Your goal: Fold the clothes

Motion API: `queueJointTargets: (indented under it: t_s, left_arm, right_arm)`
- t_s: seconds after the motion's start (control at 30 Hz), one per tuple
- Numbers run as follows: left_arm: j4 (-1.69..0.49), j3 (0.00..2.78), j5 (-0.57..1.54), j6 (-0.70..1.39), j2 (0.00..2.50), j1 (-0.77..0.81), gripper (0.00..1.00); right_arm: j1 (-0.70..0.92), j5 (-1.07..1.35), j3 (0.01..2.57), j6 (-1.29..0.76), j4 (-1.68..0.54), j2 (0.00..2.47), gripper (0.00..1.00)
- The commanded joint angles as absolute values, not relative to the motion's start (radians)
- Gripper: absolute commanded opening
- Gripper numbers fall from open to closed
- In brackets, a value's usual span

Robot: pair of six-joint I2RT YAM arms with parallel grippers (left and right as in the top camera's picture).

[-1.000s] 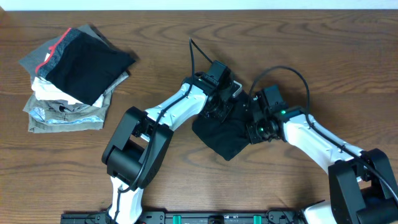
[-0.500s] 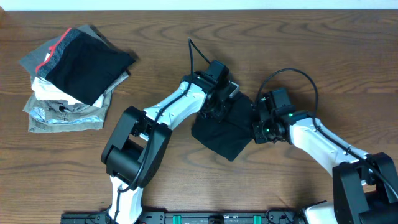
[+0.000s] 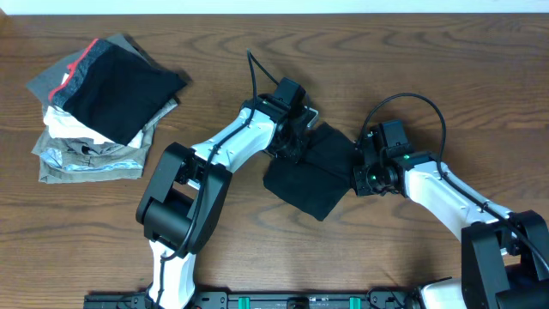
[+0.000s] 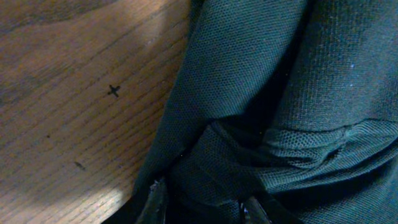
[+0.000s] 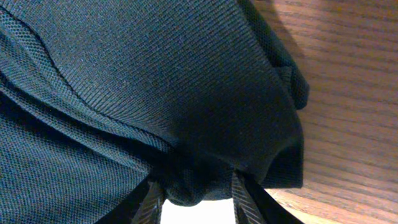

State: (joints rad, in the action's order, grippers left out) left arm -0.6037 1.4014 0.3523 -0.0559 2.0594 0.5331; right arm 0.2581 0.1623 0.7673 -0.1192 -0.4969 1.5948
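The work surface is a wooden table [image 3: 429,51] with a dark brown finish and pronounced grain. A pale strip [image 3: 274,5] borders its far edge. A small black cross mark [image 4: 113,91] sits on the wood. Overhead illumination is even; the wrist views show brighter patches on the wood.

wooden table [image 3: 446,77]; black T-shirt [image 3: 310,176] centre; folded garment stack [image 3: 99,107] left

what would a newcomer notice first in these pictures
The crumpled black T-shirt in the middle of the wooden table, with the left fingers and right fingers each part open at its fabric. Then the stack of folded clothes at the far left.
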Motion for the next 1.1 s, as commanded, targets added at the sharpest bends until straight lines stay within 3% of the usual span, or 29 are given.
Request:
queueJointTargets:
  t_s: [0.0, 0.7, 1.07]
  left_arm:
    - [-0.628, 1.378, 0.235, -0.038, 2.099, 0.505, 0.38]
    - [-0.701, 1.378, 0.261, 0.092, 2.099, 0.507, 0.4]
    - [-0.779, 1.378, 0.394, 0.184, 2.099, 0.507, 0.39]
  right_arm:
    - [0.228, 0.049, 0.733, -0.115, -0.513, 1.623, 0.36]
    - [0.227, 0.009, 0.733, -0.115, -0.479, 1.623, 0.42]
    - [0.227, -0.109, 0.733, -0.061, -0.331, 1.623, 0.55]
